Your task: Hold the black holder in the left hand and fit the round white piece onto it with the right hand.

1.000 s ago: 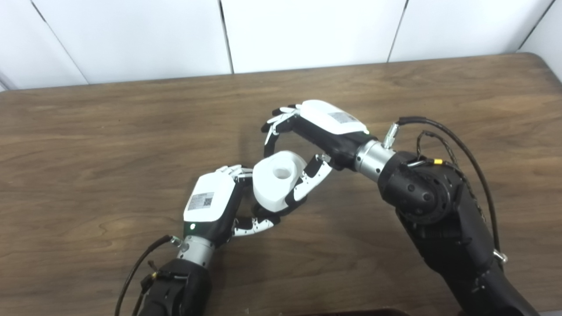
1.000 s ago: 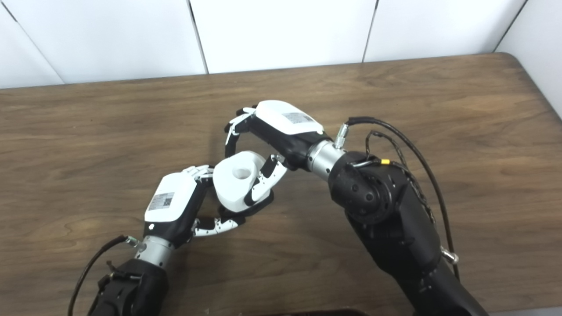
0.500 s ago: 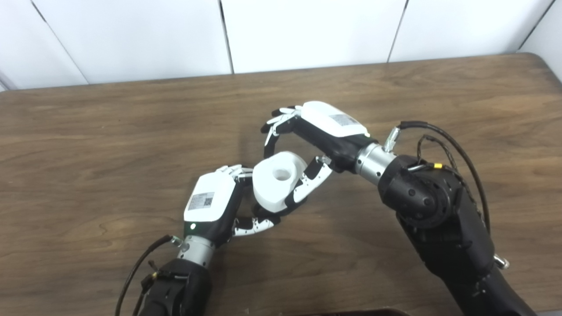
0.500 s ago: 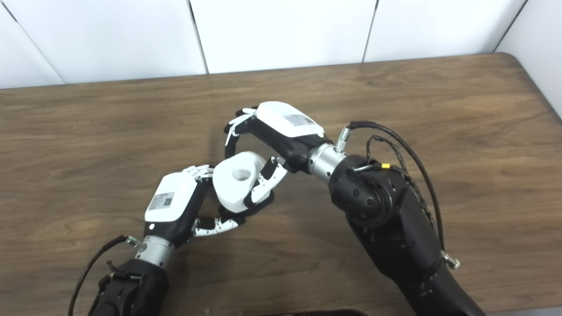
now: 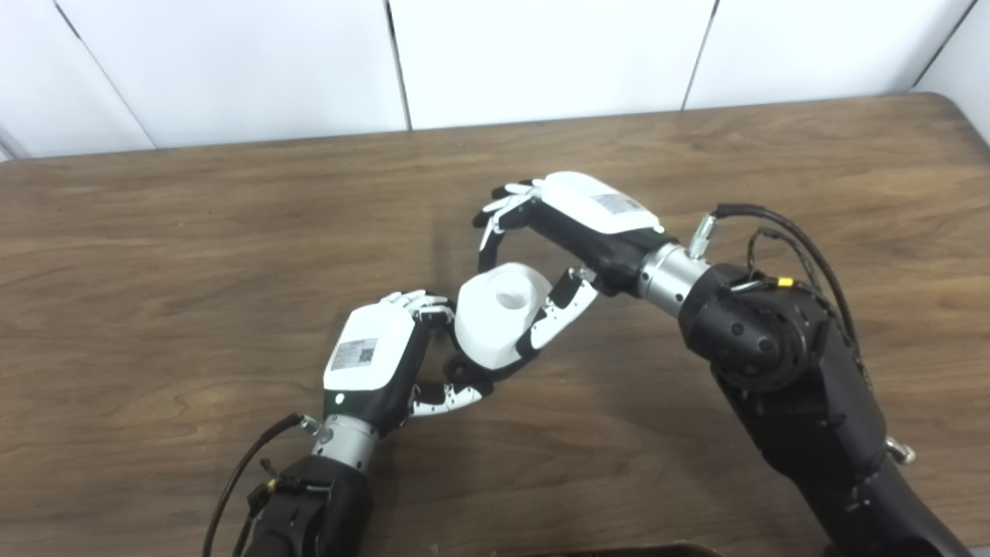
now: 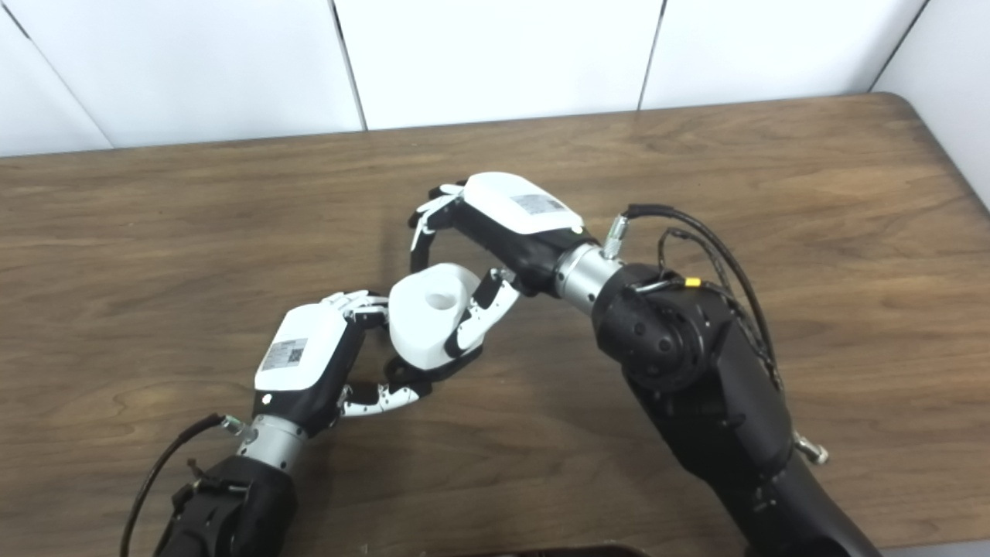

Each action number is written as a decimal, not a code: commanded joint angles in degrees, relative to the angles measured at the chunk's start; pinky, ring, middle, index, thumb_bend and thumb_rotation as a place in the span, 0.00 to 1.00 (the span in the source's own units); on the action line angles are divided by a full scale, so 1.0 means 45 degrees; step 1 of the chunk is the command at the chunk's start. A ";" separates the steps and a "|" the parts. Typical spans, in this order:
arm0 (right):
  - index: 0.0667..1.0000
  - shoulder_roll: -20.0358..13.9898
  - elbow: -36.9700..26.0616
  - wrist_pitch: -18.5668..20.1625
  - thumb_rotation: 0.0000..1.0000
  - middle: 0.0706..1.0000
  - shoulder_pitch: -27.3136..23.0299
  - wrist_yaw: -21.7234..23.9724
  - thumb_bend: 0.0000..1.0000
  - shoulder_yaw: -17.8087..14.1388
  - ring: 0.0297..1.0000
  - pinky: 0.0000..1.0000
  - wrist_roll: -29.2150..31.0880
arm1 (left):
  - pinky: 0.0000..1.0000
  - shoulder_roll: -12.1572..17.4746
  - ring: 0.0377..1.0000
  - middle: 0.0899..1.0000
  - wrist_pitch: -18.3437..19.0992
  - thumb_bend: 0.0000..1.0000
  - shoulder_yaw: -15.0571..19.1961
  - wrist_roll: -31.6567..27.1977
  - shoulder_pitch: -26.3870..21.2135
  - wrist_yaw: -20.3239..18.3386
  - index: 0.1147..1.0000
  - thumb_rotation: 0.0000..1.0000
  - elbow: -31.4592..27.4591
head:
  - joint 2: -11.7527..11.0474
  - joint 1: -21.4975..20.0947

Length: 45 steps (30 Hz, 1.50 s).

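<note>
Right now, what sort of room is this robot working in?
Probably a lab or test bench, not a home. The wooden table is bare apart from the arms, plain white wall panels stand behind it, and the left hand and right hand meet at a white piece.

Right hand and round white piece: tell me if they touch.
Touching. In the left eye view the right hand has its thumb flat against the side of the round white piece, with no gap showing.
</note>
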 commanded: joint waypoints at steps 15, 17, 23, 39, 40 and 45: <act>0.45 -0.0134 0.0249 0.0103 0.14 0.81 -0.0325 0.0118 0.52 0.0077 0.93 0.98 -0.0071 | 0.87 -0.0062 0.84 0.74 -0.0134 0.52 -0.0090 0.0050 -0.0125 0.0012 0.42 0.06 -0.0321 | 0.0048 -0.0019; 0.45 -0.0088 0.0224 0.0079 0.14 0.81 -0.0312 0.0103 0.52 0.0144 0.93 0.98 -0.0116 | 0.88 -0.0091 0.84 0.74 -0.0082 0.52 -0.0098 0.0074 -0.0132 -0.0043 0.42 0.06 -0.0335 | 0.0046 0.0001; 0.45 0.0131 0.0129 -0.0044 0.14 0.81 -0.0244 -0.0029 0.52 0.0270 0.93 0.98 -0.0062 | 0.87 -0.0158 0.84 0.74 -0.0064 0.52 -0.0145 0.0182 -0.0163 -0.0006 0.42 0.06 -0.0284 | 0.0050 0.0070; 0.45 0.0601 -0.0358 0.0277 0.14 0.81 -0.0539 0.0456 0.52 0.0368 0.93 0.99 -0.0443 | 0.88 -0.0255 0.84 0.75 0.0038 0.52 -0.0241 0.0277 -0.0210 -0.0161 0.42 0.06 -0.0330 | 0.0081 0.0193; 0.45 0.0596 -0.0363 0.0335 0.14 0.81 -0.0536 0.0547 0.52 0.0336 0.93 0.98 -0.0480 | 0.88 -0.0256 0.84 0.75 0.0031 0.52 -0.0238 0.0267 -0.0210 -0.0156 0.42 0.06 -0.0329 | 0.0081 0.0193; 0.45 0.0535 -0.0308 0.0369 0.14 0.81 -0.0438 0.0596 0.52 0.0162 0.93 0.97 -0.0402 | 0.87 -0.0244 0.83 0.74 0.0009 0.52 -0.0229 0.0261 -0.0196 -0.0129 0.42 0.06 -0.0345 | 0.0126 0.0204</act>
